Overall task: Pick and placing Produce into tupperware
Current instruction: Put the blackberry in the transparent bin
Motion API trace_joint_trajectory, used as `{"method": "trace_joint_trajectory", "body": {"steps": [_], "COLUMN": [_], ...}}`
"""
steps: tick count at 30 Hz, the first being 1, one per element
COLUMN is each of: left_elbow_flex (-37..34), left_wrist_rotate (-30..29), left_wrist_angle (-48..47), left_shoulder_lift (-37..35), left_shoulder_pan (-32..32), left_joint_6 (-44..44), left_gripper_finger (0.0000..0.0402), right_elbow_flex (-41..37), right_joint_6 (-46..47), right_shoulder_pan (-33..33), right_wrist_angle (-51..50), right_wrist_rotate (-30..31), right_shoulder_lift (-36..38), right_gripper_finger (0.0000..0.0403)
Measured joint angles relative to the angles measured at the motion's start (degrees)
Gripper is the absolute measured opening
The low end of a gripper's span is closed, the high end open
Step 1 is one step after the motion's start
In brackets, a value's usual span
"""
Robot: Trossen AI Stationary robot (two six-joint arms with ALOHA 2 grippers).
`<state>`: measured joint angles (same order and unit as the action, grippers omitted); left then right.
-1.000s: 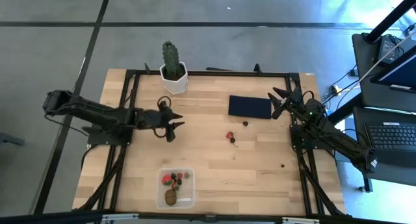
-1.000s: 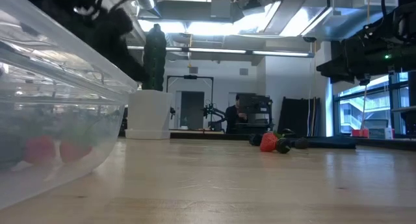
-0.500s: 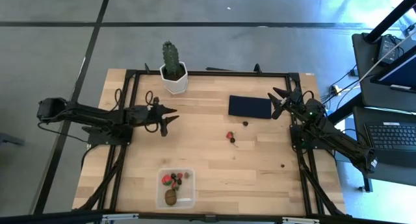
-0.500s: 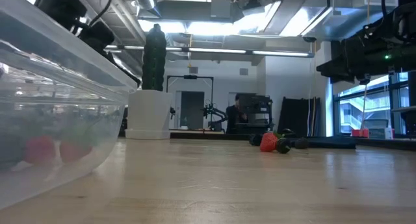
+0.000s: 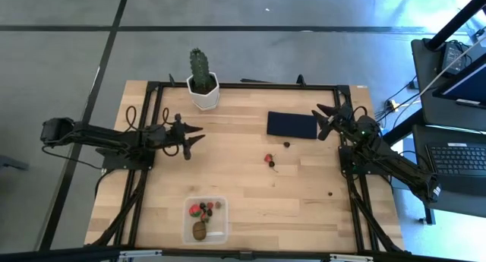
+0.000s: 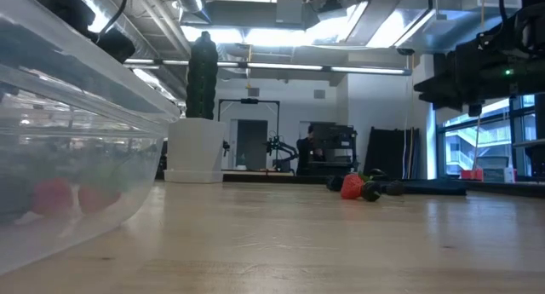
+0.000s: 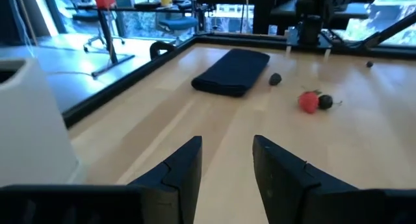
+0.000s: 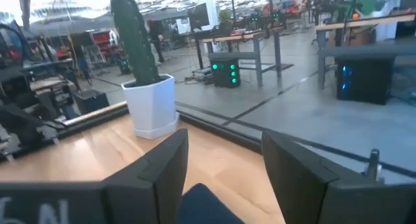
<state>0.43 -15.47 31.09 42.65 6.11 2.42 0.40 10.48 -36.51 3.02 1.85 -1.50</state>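
The clear tupperware (image 5: pixel 205 220) sits near the table's near edge and holds red fruits, dark berries and the brown kiwi (image 5: pixel 199 231). A red strawberry (image 5: pixel 267 158) with a dark berry (image 5: pixel 272 165) lies mid-table; another berry (image 5: pixel 287 145) lies by the navy rectangle, one more (image 5: pixel 329 193) to the right. My left gripper (image 5: pixel 194 135) is open over the table's left part, far from the fruit. My right gripper (image 5: pixel 325 119) is open at the right far corner.
A green cactus in a white pot (image 5: pixel 202 83) stands at the far edge. A flat dark navy rectangle (image 5: pixel 291 125) lies beside my right gripper. A black frame runs along the table's edges. Bare wood lies between the tupperware and the loose fruit.
My left arm has drawn back toward the table's left and slightly far side, away from the middle, its gripper staying open. The right arm has kept still. The fruit and the tupperware have not moved.
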Motion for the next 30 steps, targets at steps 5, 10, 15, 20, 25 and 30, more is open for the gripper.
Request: {"method": "trace_joint_trajectory", "body": {"steps": [5,10,15,20,25,30], "left_elbow_flex": [0.0,0.0,0.0,0.0,0.0,0.0], "left_wrist_rotate": [-2.9,-6.5,-6.3,1.3,2.6,3.0], "left_wrist_angle": [0.0,-0.1,0.9,1.5,-6.2,-14.3], "left_shoulder_lift": [0.0,0.0,-0.1,-5.4,-14.2,-23.6], "left_shoulder_pan": [0.0,0.0,-0.1,-0.1,0.1,0.2], "left_joint_6": [-3.5,-4.4,-4.3,-7.3,-7.7,-6.0], "left_gripper_finger": [0.013,0.013,0.013,0.013,0.013,0.013], "right_elbow_flex": [0.0,0.0,0.0,0.0,0.0,0.0], "right_joint_6": [4.1,7.3,5.9,7.2,7.3,7.2], "right_shoulder_pan": [0.0,0.0,0.0,0.0,0.0,0.0], "right_wrist_angle": [0.3,4.3,8.0,8.0,8.0,8.0], "right_wrist_rotate": [-0.1,-0.1,-0.1,-0.1,-0.1,0.0], "right_shoulder_lift": [0.0,0.0,0.0,0.0,0.0,0.0], "right_gripper_finger": [0.0198,0.0198,0.0198,0.0198,0.0198,0.0198]}}
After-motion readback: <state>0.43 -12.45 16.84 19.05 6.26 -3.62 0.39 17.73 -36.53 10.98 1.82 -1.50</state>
